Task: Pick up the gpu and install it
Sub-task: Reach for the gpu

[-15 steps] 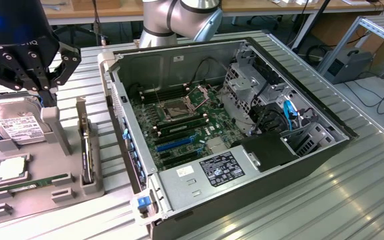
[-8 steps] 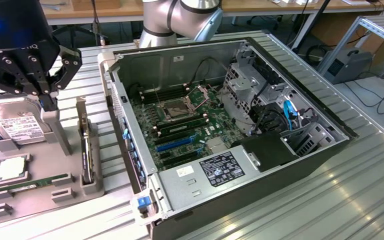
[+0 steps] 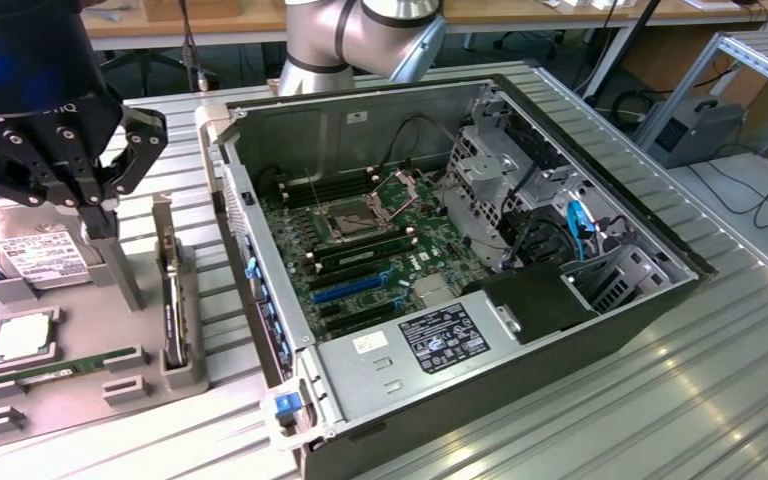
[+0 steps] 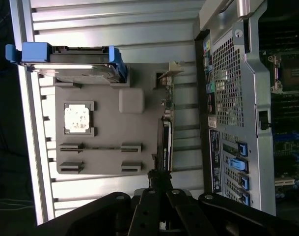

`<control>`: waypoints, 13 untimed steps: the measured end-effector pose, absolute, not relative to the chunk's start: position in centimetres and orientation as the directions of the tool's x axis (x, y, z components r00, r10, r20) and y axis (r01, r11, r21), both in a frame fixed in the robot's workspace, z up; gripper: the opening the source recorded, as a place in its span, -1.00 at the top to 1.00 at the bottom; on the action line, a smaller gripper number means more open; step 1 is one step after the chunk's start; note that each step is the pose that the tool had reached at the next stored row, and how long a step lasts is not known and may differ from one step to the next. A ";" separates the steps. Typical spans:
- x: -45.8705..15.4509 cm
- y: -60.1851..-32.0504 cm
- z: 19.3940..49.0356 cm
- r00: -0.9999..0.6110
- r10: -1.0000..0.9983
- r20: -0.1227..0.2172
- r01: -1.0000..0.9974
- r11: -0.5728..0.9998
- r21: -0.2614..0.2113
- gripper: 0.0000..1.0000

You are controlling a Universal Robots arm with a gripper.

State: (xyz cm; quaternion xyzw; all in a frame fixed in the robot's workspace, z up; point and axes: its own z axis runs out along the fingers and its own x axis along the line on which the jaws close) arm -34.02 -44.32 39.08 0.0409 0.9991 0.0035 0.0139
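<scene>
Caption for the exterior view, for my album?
Robot gripper hovers above a gray parts tray, the gpu standing on edge beside an open computer case.

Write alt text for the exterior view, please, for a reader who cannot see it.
The gripper hangs above a gray parts tray, just to the exterior view's left of the gpu, which stands on edge in its slot. An open computer case lies to the exterior view's right of the tray, motherboard exposed.

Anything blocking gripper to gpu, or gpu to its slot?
Nothing visible lies between the gripper and the gpu, standing on edge in the gray tray. The case wall stands between gpu and motherboard, but the case is open on top.
</scene>
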 end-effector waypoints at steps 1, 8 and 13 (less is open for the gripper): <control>-34.0 -44.4 39.1 -0.996 0.082 -0.028 0.082 0.997 0.007 0.79; -34.0 -45.4 39.1 -0.996 0.082 -0.028 0.082 0.997 -0.003 0.79; -34.0 -46.0 39.1 -0.996 0.081 -0.029 0.082 0.997 -0.010 0.79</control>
